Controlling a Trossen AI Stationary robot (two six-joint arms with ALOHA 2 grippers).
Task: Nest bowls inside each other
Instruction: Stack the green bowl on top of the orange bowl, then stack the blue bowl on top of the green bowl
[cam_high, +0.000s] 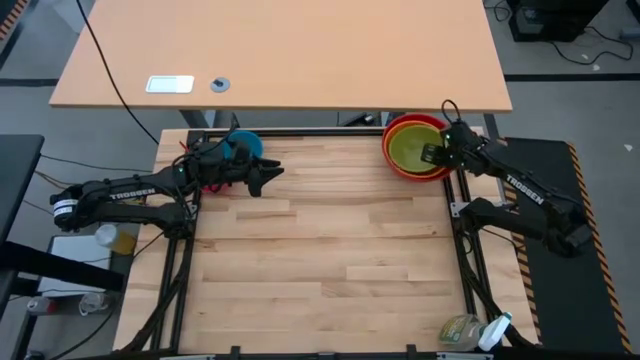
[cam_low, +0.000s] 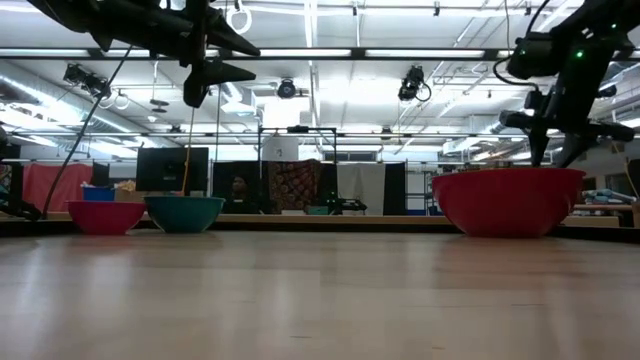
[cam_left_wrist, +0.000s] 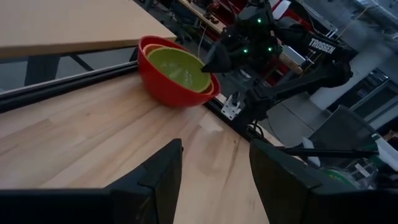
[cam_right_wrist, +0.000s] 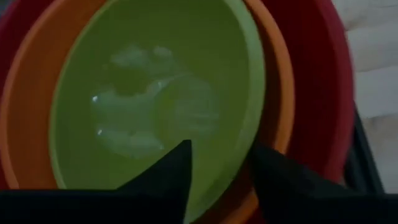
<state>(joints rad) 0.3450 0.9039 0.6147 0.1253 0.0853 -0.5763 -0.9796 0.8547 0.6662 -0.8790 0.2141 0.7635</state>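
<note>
Right gripper (cam_high: 436, 154) over lime green bowl (cam_high: 416, 148), nested in orange (cam_high: 391, 138) and red (cam_high: 396, 165) at counter (cam_high: 320, 240) corner; fingers apart. Left gripper (cam_high: 270, 175) fingers apart, near blue bowl (cam_high: 245, 145).

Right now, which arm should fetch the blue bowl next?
Left, probably. The left gripper hovers open just beside the blue bowl at the far-left corner. The right gripper sits over the green bowl at the opposite corner.
</note>
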